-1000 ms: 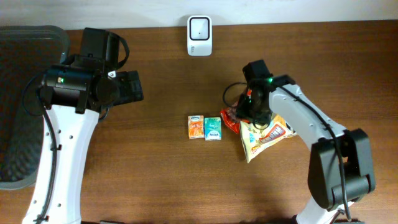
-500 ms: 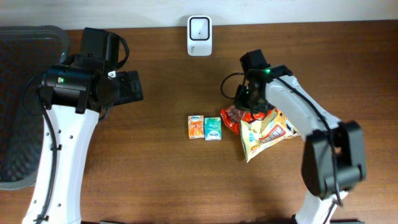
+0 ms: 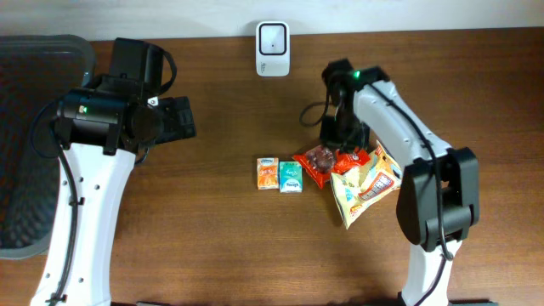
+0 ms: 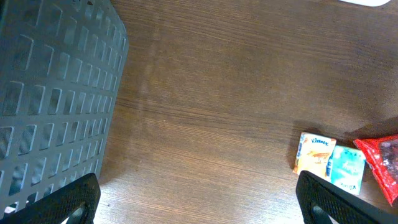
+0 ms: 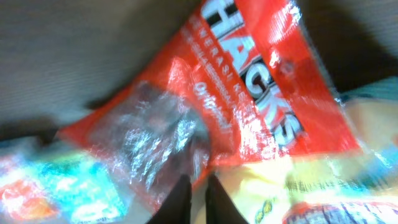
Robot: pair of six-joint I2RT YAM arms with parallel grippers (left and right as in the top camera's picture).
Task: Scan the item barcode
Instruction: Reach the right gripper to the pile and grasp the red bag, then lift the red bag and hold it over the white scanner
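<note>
Toward the front edge, right of the tabletop's middle, a yellow snack bag (image 3: pixel 367 189) touches a red sweet bag (image 3: pixel 316 161), with two tissue packs (image 3: pixel 291 176) just left of it. The right gripper (image 5: pixel 198 200) is down on the red sweet bag, jaws narrow; whether they pinch it cannot be told. The left gripper (image 4: pixel 198 200) gapes wide near the left-edge basket (image 3: pixel 25 127). The scanner (image 3: pixel 272 48) stands at the far edge.

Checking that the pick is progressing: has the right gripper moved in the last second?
Yes. The right gripper has shifted up the overhead view, toward the scanner, with its tips at the red bag.
</note>
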